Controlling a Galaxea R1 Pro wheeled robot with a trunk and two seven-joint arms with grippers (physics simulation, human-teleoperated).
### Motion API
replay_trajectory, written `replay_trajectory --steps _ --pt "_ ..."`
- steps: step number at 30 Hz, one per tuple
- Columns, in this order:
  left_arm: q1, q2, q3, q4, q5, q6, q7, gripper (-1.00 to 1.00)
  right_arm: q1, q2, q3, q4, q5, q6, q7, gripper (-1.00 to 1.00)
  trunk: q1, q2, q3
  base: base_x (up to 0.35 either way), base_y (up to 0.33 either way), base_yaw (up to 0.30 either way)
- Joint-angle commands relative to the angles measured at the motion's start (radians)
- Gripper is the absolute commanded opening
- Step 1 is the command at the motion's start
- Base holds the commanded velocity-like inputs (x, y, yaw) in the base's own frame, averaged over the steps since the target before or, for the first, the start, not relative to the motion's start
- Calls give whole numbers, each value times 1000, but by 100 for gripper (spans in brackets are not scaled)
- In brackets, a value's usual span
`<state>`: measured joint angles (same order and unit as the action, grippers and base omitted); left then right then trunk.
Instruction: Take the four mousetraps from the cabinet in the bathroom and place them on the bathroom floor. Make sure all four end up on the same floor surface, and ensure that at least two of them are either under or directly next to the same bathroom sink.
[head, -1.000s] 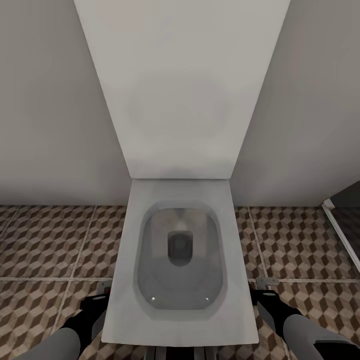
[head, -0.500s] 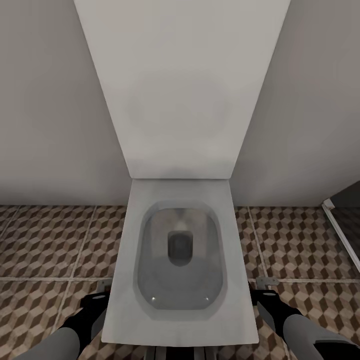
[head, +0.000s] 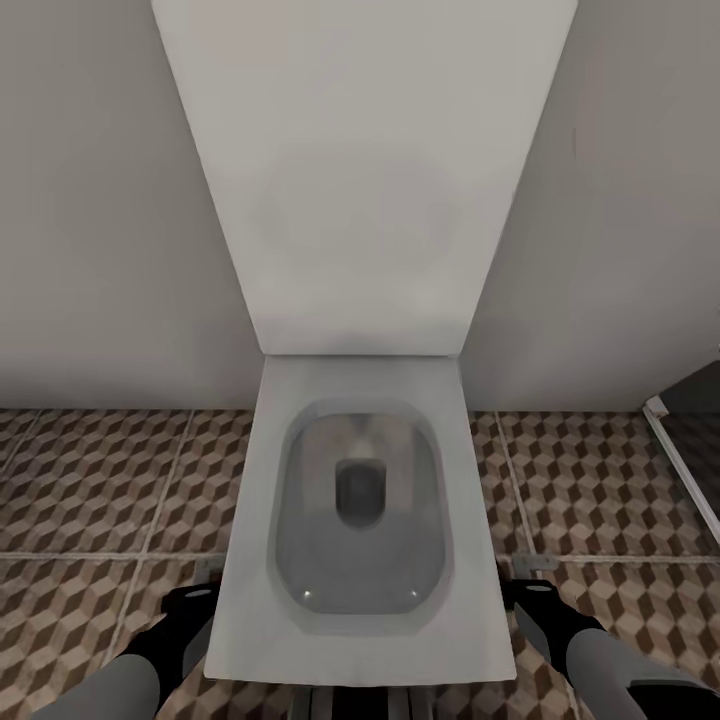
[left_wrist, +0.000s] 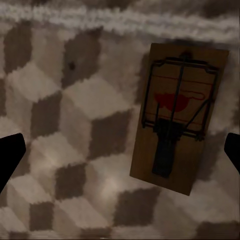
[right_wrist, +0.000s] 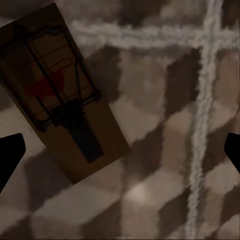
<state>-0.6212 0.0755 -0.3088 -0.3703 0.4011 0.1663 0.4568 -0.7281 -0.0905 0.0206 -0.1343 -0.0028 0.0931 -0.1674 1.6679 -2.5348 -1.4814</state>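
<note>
One mousetrap (left_wrist: 177, 117), a flat brown board with a wire bar and a red mark, lies on the cube-patterned bathroom floor (left_wrist: 65, 105) in the left wrist view. My left gripper (left_wrist: 120, 155) hovers over it, open, holding nothing. A second mousetrap (right_wrist: 62, 95) lies on the floor tiles (right_wrist: 165, 150) under my open, empty right gripper (right_wrist: 120, 155). From the head camera, the left gripper (head: 190, 605) and right gripper (head: 530, 595) hang low over the floor (head: 100, 480) on either side of a toilet. The cabinet and the sink are out of view.
A white toilet (head: 360, 640) with its lid up stands directly ahead against the pale wall (head: 90, 250), between my two arms. A dark glass panel with a white frame (head: 685, 440) sits at the right edge. Tiled floor stretches to both sides.
The head view has shifted very slightly, so the toilet sits a touch higher in the picture. Both arms hold the same pose.
</note>
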Motion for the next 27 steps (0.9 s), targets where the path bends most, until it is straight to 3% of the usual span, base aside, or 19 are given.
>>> replay_trajectory --steps 1,27 --pt "0 1 -8 -3 5 8 8 100 0 0 2 -2 0 7 -3 100 0 0 -1 -171 0 0" --pt "0 1 -8 -2 5 11 8 100 0 0 2 -2 1 5 -3 100 0 0 -1 -313 0 0"
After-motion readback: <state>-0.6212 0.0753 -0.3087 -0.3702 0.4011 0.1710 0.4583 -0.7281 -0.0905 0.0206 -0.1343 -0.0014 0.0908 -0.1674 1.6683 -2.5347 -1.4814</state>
